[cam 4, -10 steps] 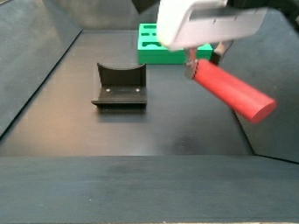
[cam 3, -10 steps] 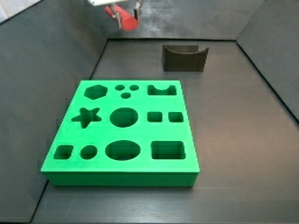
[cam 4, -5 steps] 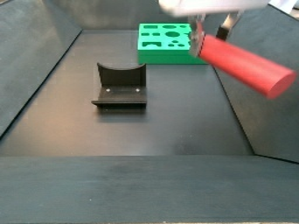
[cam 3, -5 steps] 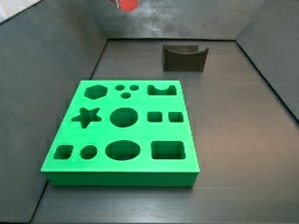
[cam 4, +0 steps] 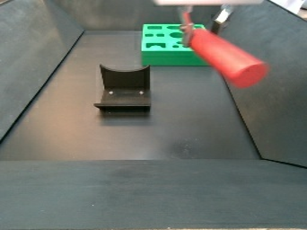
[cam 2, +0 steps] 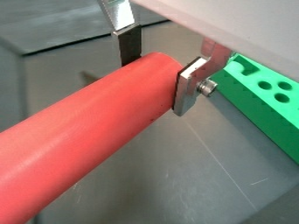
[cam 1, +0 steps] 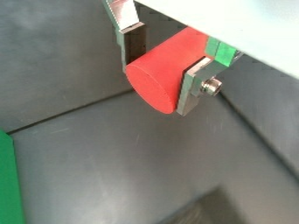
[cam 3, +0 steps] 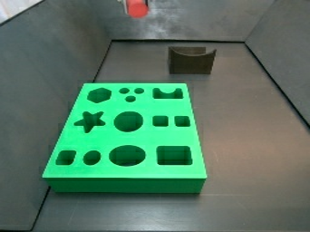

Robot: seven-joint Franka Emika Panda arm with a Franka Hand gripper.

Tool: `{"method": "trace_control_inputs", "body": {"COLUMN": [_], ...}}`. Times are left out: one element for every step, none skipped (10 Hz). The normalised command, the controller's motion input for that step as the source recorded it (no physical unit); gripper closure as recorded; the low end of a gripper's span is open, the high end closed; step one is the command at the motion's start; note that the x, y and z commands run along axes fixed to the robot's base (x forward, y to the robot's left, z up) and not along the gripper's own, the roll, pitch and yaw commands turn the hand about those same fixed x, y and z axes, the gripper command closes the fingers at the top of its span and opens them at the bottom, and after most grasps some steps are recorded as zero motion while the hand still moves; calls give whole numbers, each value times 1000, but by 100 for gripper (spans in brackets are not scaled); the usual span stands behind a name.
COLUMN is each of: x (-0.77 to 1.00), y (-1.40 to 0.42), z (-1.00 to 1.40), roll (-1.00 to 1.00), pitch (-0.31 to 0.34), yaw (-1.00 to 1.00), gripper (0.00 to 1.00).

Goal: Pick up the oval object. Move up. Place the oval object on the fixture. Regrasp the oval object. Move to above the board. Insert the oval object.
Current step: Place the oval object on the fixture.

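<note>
Aloft now: the oval object (cam 4: 224, 56) hangs in the air, clamped across its girth between my 2 fingers (cam 2: 193, 80), well clear of the floor. In both wrist views the red peg fills the gap between the silver plates, pads pressed on either side (a firm hold, no slack visible). One rounded end faces a wrist camera (cam 1: 163, 72); in a wrist view (cam 2: 93, 121) its long body runs out away from the plates.

My gripper (cam 4: 200, 22) sits at the very top edge of a side view, only the fingertips showing. In a side view (cam 3: 137, 8) just a red stub of the peg shows at the upper edge, the gripper itself cropped off.

Fixture (cam 4: 122, 88): dark block, curved notch up, standing on the dark floor (cam 4: 156, 135), well below and to one side of the peg. Same block seen at the far wall (cam 3: 191, 59).

Board (cam 3: 129, 136): bright green slab with star, circle, square and hexagon cutouts, lying flat on the floor, well apart from the fixture. A corner of it shows beside my finger (cam 2: 267, 103).
</note>
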Motion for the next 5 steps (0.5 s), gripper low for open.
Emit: {"method": "trace_control_inputs", "body": {"x": [1000, 1000, 1000, 1000, 1000], "y": [-407, -363, -329, -277, -230], "z": [-283, -269, -258, -226, -198], "roll": [26, 56, 77, 111, 130], "pitch": [12, 7, 3, 9, 12], "yaw": [-1000, -757, -587, -327, -168], "gripper": [100, 100, 100, 100, 100]}}
